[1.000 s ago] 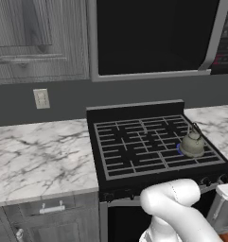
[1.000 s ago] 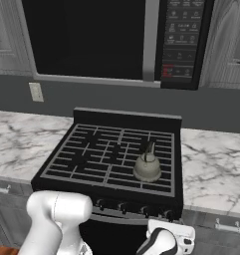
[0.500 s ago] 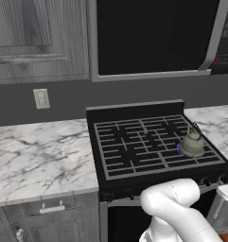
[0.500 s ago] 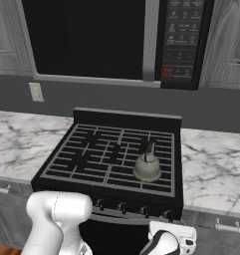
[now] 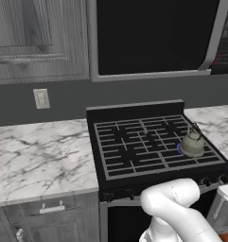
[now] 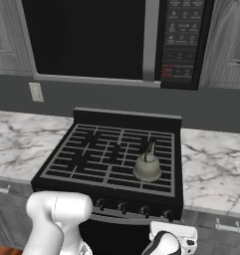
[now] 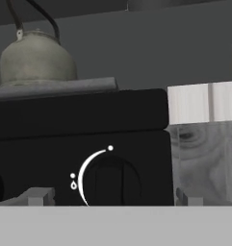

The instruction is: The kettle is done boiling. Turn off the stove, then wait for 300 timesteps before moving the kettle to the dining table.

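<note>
The kettle [image 5: 192,143] [image 6: 147,167] [image 7: 36,60], squat and grey-beige with a thin dark handle, stands on the front right burner of the black stove [image 5: 134,142] [image 6: 104,154]. A small blue glow shows under its left side in the left base view. My gripper [image 7: 112,197] is low in front of the stove's control panel, open. Its fingertips [image 7: 40,197] stand either side of the rightmost knob [image 7: 110,180] without touching it. The kettle sits above and to the left of that knob in the hand view. The dining table is out of view.
Marble counters [image 5: 39,156] [image 6: 216,169] flank the stove, with grey drawers [image 5: 49,210] below. A microwave [image 6: 116,40] hangs above the burners. A wall outlet [image 5: 41,98] sits on the dark backsplash. Other knobs [image 6: 126,208] line the stove front.
</note>
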